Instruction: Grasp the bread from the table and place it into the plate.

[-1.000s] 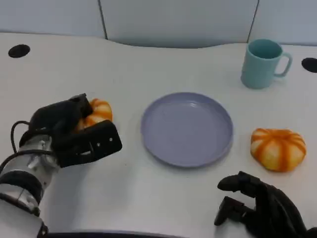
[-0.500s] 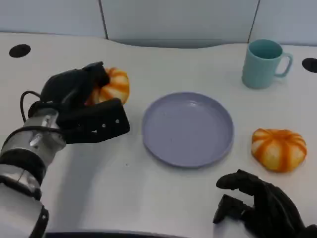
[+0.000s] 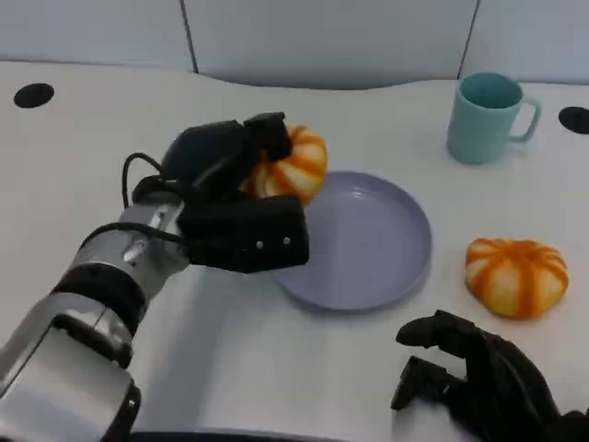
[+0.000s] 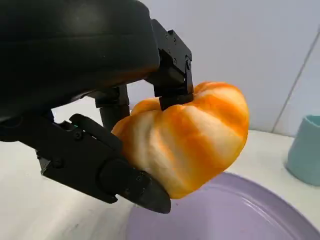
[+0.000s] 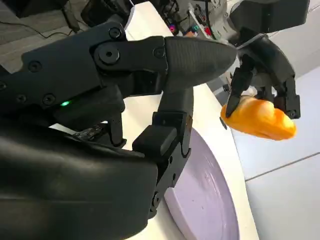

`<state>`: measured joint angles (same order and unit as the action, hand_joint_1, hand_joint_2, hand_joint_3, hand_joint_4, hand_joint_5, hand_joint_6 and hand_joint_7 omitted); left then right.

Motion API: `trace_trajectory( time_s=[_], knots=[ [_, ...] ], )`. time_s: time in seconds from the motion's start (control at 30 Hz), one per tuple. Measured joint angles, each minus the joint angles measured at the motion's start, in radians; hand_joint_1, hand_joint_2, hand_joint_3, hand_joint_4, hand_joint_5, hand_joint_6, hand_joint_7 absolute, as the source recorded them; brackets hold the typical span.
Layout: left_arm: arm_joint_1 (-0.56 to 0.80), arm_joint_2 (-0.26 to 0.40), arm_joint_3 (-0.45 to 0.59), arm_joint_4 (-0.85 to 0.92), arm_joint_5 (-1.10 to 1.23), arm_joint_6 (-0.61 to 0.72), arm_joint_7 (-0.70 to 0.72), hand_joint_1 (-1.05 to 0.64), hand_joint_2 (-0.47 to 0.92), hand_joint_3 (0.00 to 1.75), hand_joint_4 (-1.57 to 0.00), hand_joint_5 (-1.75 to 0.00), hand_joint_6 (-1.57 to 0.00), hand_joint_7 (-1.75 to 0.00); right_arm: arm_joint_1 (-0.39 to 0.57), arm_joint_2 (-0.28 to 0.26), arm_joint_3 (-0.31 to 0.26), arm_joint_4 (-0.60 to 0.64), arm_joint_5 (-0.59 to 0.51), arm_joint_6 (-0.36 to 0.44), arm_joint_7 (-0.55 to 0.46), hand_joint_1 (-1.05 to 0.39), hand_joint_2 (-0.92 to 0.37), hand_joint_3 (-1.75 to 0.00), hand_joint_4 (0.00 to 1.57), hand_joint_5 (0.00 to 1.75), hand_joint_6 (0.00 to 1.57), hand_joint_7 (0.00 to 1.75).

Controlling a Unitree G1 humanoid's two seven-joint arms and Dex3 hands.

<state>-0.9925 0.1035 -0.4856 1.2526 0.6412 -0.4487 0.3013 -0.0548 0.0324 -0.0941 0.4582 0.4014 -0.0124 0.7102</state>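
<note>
Left robot hand holds the bread – fingers wrapped over its top and underside, clear in the left wrist view. The bread is off the table, at the plate's far-left rim, partly over the plate; from the right wrist view it hangs in the air above that rim. Right robot hand sits low at the table's front edge, fingers curled in, nothing in them. A second orange-striped bun lies on the table just right of the plate – not touching it. Teal mug stands upright at the far right, well apart from the plate.
</note>
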Motion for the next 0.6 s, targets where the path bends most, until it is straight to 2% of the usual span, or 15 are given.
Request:
trace_trajectory(
  time_s=[0.03, 0.07, 0.13, 0.37, 0.6],
  knots=[
    [-0.005, -0.012, -0.012, 0.000, 0.013, 0.001, 0.000, -0.20, 0.79, 0.37, -0.95, -1.75, -0.76, -1.75, -0.003, 0.001, 0.002, 0.003, -0.001, -0.002, -0.001, -0.51, -0.92, -0.40, 0.72, 1.35, 0.77, 0.88],
    [-0.012, -0.024, -0.021, 0.001, 0.023, 0.002, 0.000, -0.20, 0.63, 0.69, -0.96, -1.75, -0.77, -1.75, -0.005, 0.001, 0.004, 0.006, -0.001, -0.003, -0.001, -0.50, -0.92, -0.41, 0.72, 1.35, 0.77, 0.87],
    [-0.024, -0.047, -0.038, 0.001, 0.030, 0.002, 0.000, -0.20, 0.53, 0.89, -0.96, -1.75, -0.78, -1.75, -0.010, 0.002, 0.008, 0.012, -0.002, -0.006, -0.002, -0.51, -0.92, -0.40, 0.73, 1.33, 0.77, 0.87],
    [-0.039, -0.107, -0.066, 0.015, 0.046, 0.008, -0.018, -0.22, 0.44, 1.08, -0.99, -1.75, -0.79, -1.75, -0.019, 0.010, 0.010, 0.023, 0.005, -0.005, -0.003, -0.52, -0.92, -0.36, 0.75, 1.26, 0.79, 0.85],
    [-0.038, -0.138, -0.095, 0.036, 0.064, 0.037, -0.039, -0.21, 0.42, 1.12, -0.97, -1.75, -0.78, -1.75, -0.020, 0.014, 0.011, 0.027, 0.005, -0.005, -0.005, -0.52, -0.92, -0.37, 0.78, 1.25, 0.80, 0.84]
  ],
)
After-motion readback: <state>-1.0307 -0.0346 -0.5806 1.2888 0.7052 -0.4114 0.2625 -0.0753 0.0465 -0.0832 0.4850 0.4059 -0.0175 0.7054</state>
